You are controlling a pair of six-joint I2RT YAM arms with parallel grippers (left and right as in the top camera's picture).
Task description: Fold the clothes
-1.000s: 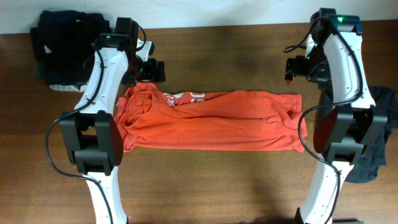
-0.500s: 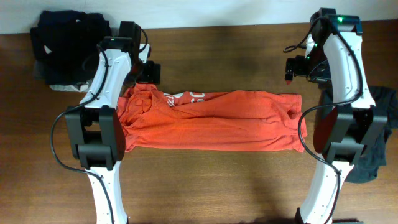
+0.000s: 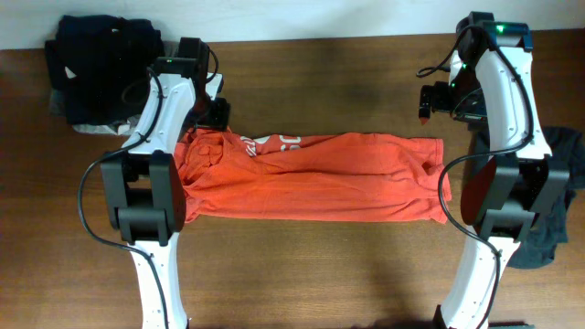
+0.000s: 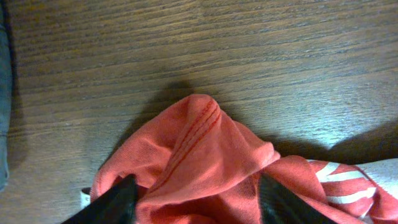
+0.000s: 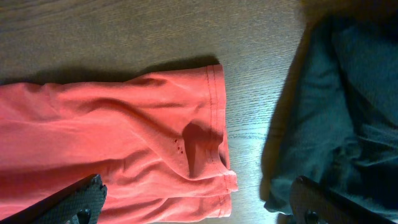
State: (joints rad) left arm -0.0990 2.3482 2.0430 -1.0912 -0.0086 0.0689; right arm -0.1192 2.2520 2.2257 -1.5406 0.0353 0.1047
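orange shirt (image 4: 193, 143) bunches between the left gripper's (image 4: 199, 208) spread fingers, best pinch that ridge low; right gripper (image 5: 199, 205) gapes too.

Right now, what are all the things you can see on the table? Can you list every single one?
orange T-shirt: one, orange with white print, stretched across the table's middle
dark clothes pile: one, navy-black, far left corner
dark garment: one, grey-blue, right edge by the right arm
table: one, brown wood
left gripper: one, black, open, over the shirt's left end
right gripper: one, black, open, near the shirt's right end
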